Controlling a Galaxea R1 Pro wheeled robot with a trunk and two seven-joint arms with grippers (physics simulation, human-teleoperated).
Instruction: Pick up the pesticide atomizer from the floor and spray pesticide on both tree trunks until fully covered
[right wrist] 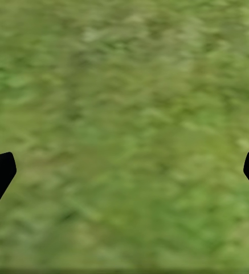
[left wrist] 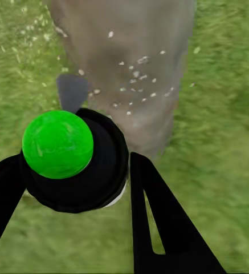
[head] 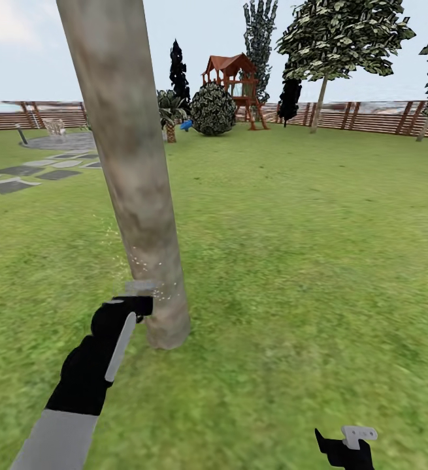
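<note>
Now spraying — left gripper (left wrist: 73,188) clamped on the atomizer (left wrist: 73,162), white specks (left wrist: 137,74) dotting the tree trunk (head: 132,176). Right gripper (right wrist: 124,165) spread apart over grass (right wrist: 124,114). Next, probably, aim higher — lots of bare bark.

Left tool (head: 132,305) seemingly beside trunk (head: 132,163)

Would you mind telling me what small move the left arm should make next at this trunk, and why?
Probably raise the left gripper, shut on the atomizer, slowly up the tree trunk. The white pesticide specks sit in a low patch near its base, and the bark above looks bare.
</note>
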